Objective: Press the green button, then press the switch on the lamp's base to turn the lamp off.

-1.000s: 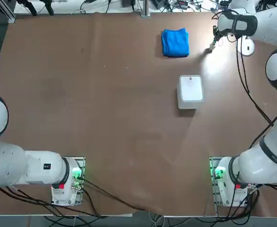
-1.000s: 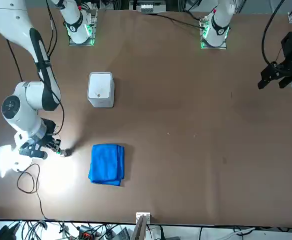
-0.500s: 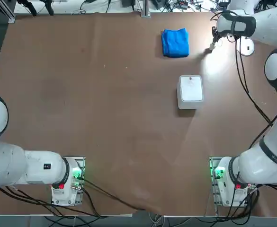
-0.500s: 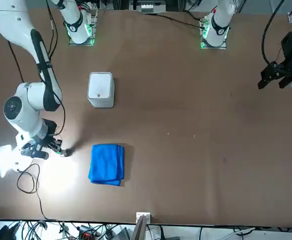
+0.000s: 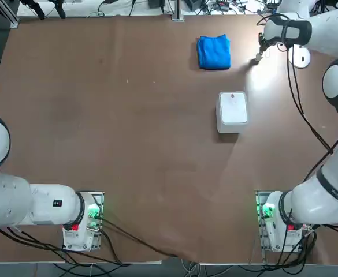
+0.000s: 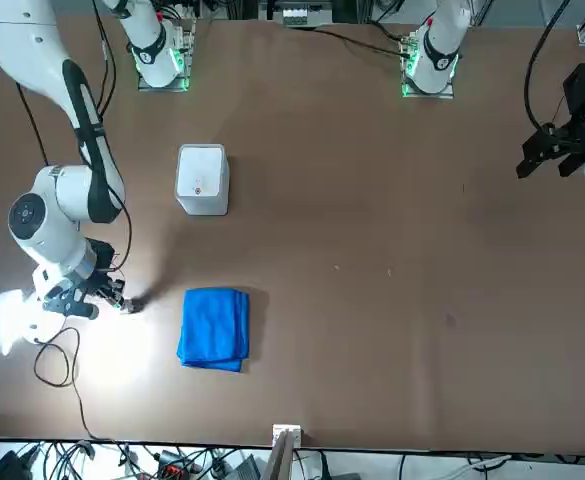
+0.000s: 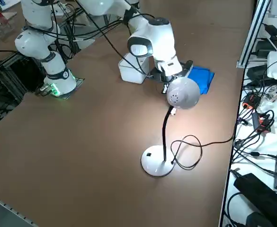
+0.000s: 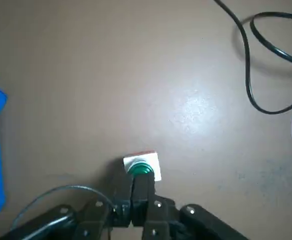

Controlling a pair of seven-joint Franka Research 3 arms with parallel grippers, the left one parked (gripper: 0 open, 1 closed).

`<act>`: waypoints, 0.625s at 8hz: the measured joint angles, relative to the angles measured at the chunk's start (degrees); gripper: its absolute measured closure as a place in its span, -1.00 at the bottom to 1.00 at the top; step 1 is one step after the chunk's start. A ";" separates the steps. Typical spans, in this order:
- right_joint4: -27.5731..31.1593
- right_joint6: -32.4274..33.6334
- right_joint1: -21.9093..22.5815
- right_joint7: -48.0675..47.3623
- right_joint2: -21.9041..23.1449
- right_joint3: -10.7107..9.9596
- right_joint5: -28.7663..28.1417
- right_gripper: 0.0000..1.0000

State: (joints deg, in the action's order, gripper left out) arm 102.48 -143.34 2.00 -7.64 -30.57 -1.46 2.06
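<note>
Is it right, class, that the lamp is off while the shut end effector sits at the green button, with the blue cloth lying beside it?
Not quite. The lamp is on: the front view shows its bright pool of light on the table. The rest holds: the shut end effector is at the green button, with the blue cloth beside it.

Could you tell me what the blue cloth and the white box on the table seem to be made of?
The blue cloth looks like soft matte fabric, perhaps terry or microfibre: it lies folded with rumpled edges. The white box looks like smooth moulded plastic: rounded corners, even semi-matte faces, though the material is not certain.
</note>
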 joint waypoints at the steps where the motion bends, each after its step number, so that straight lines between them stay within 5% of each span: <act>1: 0.05 0.04 0.00 0.00 -0.02 0.00 0.00 0.97; 5: 0.25 0.04 0.00 -0.01 -0.02 -0.02 0.00 0.97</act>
State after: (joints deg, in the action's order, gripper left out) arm 102.73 -143.30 2.00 -7.65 -30.59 -1.48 2.06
